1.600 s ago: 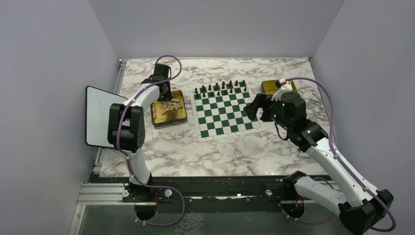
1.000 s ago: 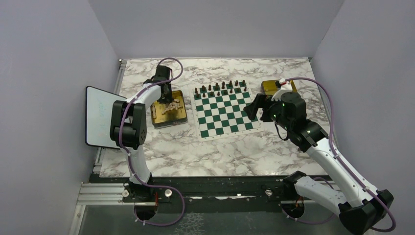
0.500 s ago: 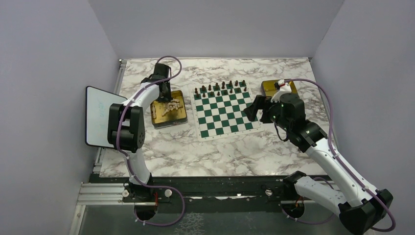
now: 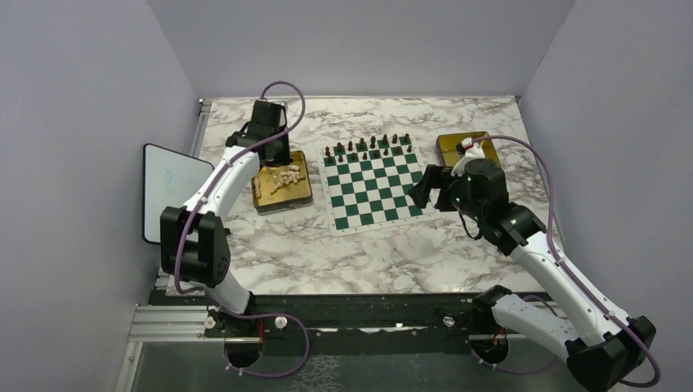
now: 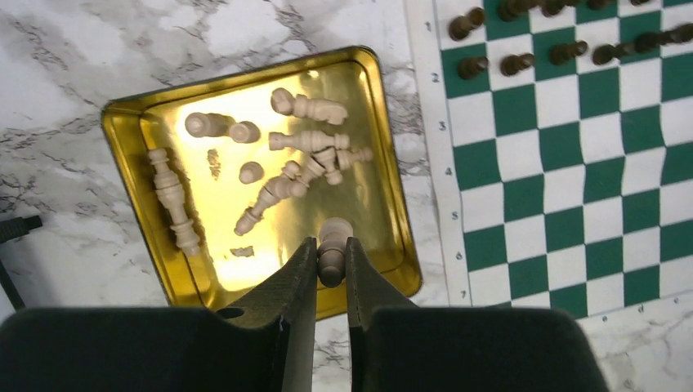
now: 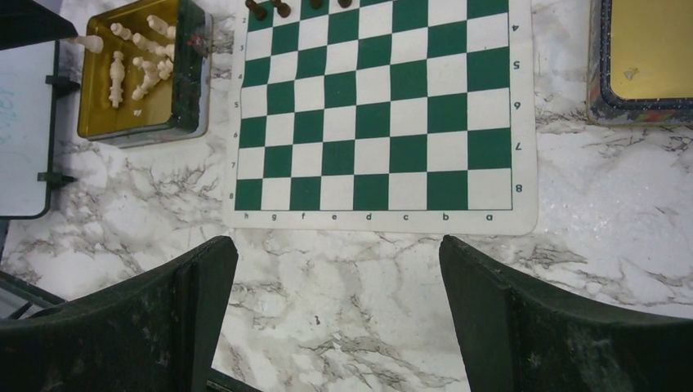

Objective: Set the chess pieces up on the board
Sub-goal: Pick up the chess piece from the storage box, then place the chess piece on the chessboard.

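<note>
The green and white board (image 4: 373,185) lies mid-table, with dark brown pieces on its far two rows. Several cream chess pieces (image 5: 306,143) lie loose in a gold tray (image 5: 135,122) left of the board. My left gripper (image 5: 331,255) is shut on one cream chess piece (image 5: 333,245), held in the air above the tray's far edge. My right gripper (image 6: 337,245) is open and empty, hovering above the marble near the board's right near side; the board (image 6: 372,106) fills the upper middle of its view. In the top view the left gripper (image 4: 272,152) is over the tray and the right gripper (image 4: 426,188) by the board's right edge.
A second gold tray (image 4: 463,147), empty, stands right of the board. A white tablet (image 4: 167,189) stands at the table's left edge. The marble table (image 4: 343,257) runs bare toward the arm bases.
My left arm has risen from the gold tray with one cream piece between its fingers. My right arm has shifted slightly toward the near side.
</note>
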{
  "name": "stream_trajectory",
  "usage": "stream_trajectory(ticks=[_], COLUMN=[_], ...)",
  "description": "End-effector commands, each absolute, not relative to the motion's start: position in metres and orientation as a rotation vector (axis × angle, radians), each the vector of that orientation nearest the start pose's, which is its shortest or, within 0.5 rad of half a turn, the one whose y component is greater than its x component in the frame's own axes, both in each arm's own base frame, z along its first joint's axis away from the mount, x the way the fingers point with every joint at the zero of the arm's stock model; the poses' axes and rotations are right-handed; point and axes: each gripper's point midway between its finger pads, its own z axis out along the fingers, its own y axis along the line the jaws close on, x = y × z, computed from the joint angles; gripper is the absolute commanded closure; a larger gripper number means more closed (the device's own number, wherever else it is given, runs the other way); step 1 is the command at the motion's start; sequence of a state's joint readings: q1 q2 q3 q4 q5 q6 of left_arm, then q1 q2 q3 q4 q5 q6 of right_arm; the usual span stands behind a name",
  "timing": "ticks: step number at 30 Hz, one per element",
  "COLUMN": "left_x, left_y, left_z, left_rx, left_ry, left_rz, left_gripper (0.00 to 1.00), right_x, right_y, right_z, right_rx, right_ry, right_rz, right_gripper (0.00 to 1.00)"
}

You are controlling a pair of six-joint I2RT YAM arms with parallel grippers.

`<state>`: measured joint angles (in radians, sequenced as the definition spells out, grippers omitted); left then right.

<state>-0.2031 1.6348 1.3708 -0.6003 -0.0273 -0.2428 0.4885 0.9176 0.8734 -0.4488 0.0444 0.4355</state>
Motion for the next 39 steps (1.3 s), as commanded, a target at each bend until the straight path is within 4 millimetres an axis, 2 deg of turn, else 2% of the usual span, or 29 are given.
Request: stream_trajectory(ticks=[1,7,11,29,34,39], left_x=[0.373,0.339,0.327,0.308,0.302,0.302], left_y=[-0.13,-0.17,-0.197,-0.306,-0.327,-0.336], left_z=[0.167,0.163,0.157,0.116,0.1,0.09], left_rx=[0.088,0.203,0.272,0.511,0.564,0.58], left_ry=[2.44,2.437,2.434,2.427,2.446,2.459], left_rz=[-0.265,-0.286,-0.308,-0.291,-0.277,-0.25], left_gripper=[0.9,0.9,0.9,0.9,0.9,0.9], right_x=[0.263,0.262,0.26,0.251,0.246,0.244], right_y=[0.142,0.133,0.131,0.107,0.101,0.101], right_z=[0.212,0.212,0.22,0.248,0.248,0.247], right_rx=[-0.022,0.022,0.032,0.144,0.167,0.157], right_ry=[2.13,2.13,2.095,1.993,1.975,1.98], right_rz=[0.467,0.422,0.435,0.393,0.39,0.39], right_gripper=[0.0,0.0,0.0,0.01,0.01,0.01])
